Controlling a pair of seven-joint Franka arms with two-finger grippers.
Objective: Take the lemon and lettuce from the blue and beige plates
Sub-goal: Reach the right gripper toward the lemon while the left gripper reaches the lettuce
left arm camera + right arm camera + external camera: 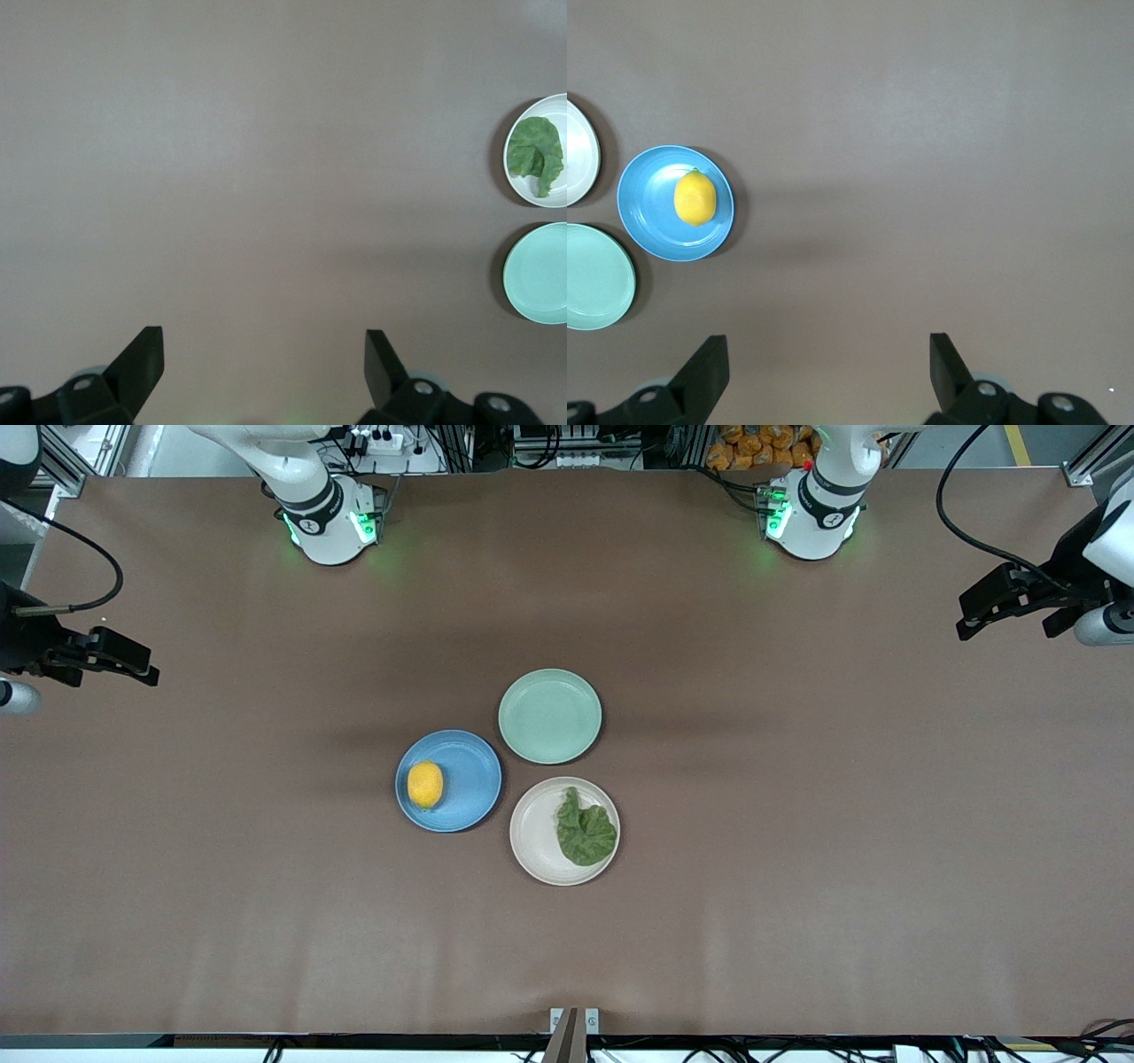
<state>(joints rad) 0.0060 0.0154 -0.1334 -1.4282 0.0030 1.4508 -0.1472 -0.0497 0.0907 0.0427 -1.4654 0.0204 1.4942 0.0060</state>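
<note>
no readable text, labels, brands, numbers or signs anywhere, plates and table surface unmarked

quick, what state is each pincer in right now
Left pincer: open, holding nothing, over bare table at the left arm's end.
Right pincer: open, holding nothing, over bare table at the right arm's end.

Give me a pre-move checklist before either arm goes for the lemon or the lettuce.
1. Lemon on blue plate, uncovered: ok.
2. Lettuce on beige plate, uncovered: ok.
3. Left gripper open, holding nothing, over bare table at its arm's end: ok.
4. Right gripper open, holding nothing, over bare table at its arm's end: ok.
5. Mint-green plate holds nothing; not a target: ok.
</note>
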